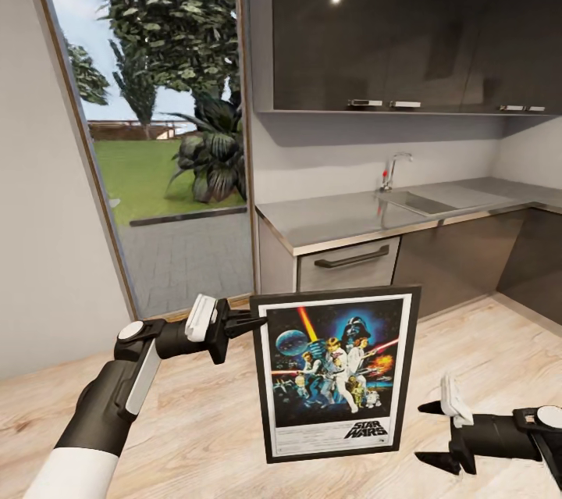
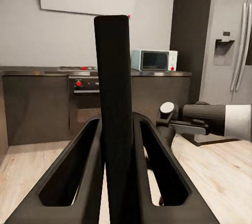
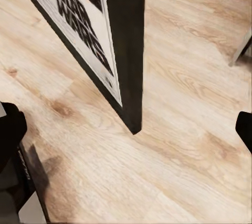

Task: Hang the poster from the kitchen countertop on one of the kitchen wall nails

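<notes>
The black-framed Star Wars poster (image 1: 336,374) hangs upright in the air over the wooden floor, artwork facing me. My left gripper (image 1: 254,322) is shut on the poster's left frame edge near the top. In the left wrist view that frame edge (image 2: 116,77) stands as a black slab between the two fingers (image 2: 73,176). Right of the poster's lower corner, my right gripper (image 1: 429,433) stands open and apart from it. The right wrist view has the poster's bottom corner (image 3: 84,24) above the floor. The grey kitchen countertop (image 1: 343,214) lies behind the poster.
A sink (image 1: 425,202) and chrome tap (image 1: 393,169) sit in the countertop, under dark upper cabinets (image 1: 390,23). A tall window (image 1: 164,116) onto a garden is at the left. Across the room stand a stove (image 2: 84,84), a microwave (image 2: 153,60) and a fridge (image 2: 231,40).
</notes>
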